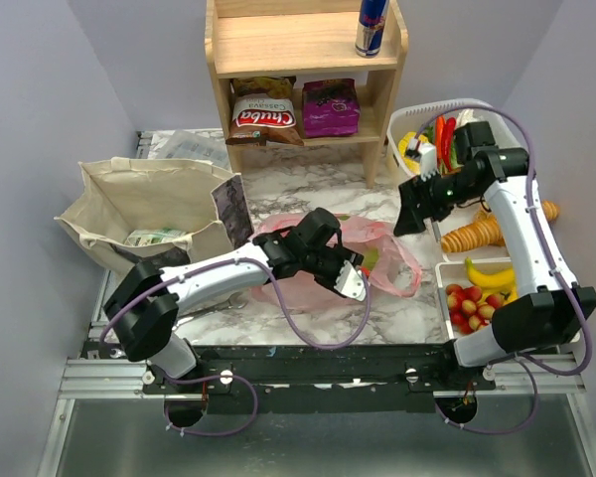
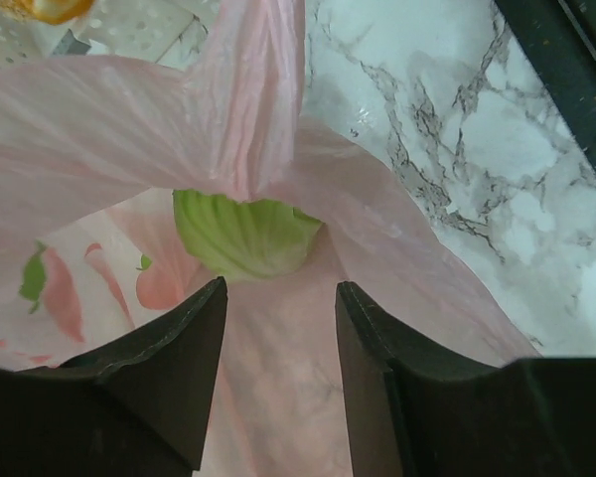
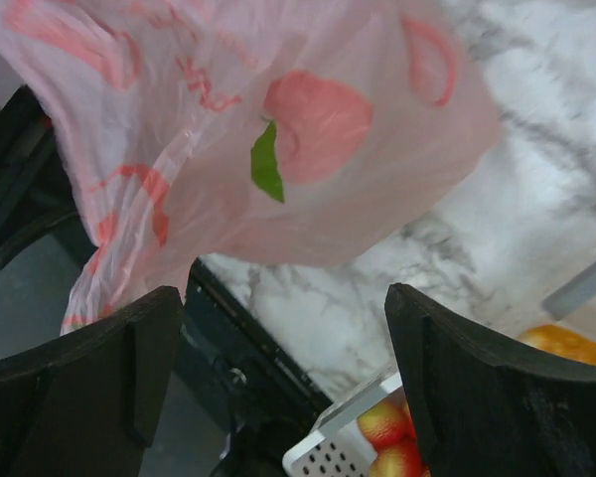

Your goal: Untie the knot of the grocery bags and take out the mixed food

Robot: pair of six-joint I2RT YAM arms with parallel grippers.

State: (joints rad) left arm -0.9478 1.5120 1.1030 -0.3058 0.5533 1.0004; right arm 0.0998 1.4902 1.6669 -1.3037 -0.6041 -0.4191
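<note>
Top view. Pink bag (image 1: 392,266) is noted at the centre of the marble table (image 1: 308,189), slumped, red print showing. Left gripper (image 1: 354,282) is laid over it, pointed toward 4 o'clock. In the left wrist view its jaws are seen part spread, with flat pink film lying between them; nothing is seen pinched. A gathered fold of film (image 2: 253,109) rises at 12 o'clock from the fingertips; whether it is the knot cannot be told. 1 green item (image 2: 243,234) is seen through the plastic there. Right gripper (image 1: 409,221) is held near the bag's 2 o'clock edge, jaws spread wide, empty. Canvas tote (image 1: 149,194) stands at 9 o'clock. 1 banana (image 1: 489,273) and red fruits (image 1: 469,306) are lodged in a white tray (image 1: 443,288) at 4 o'clock.
</note>
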